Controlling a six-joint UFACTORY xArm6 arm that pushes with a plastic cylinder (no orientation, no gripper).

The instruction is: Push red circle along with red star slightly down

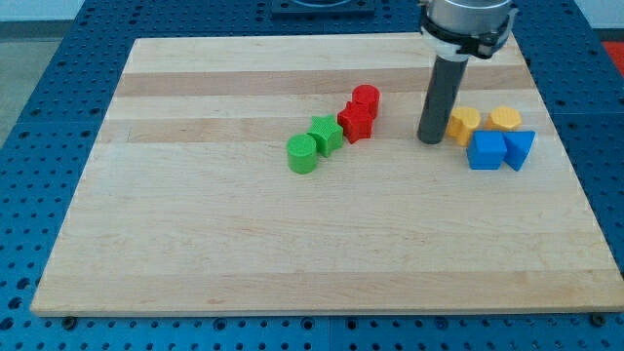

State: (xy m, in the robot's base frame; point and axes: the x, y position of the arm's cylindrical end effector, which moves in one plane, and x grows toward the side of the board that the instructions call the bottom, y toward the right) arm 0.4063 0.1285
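Note:
The red circle point(366, 98) sits on the wooden board, just above and touching the red star point(357, 122). My tip point(430, 140) rests on the board to the right of both red blocks, apart from them, and just left of a yellow block point(463, 124), close to it.
A green star point(326, 134) and a green circle point(303, 153) lie left of and below the red star. A second yellow block point(505, 120), a blue cube point(486, 151) and a blue triangle point(519, 148) cluster at the right. The wooden board point(292, 253) ends near them.

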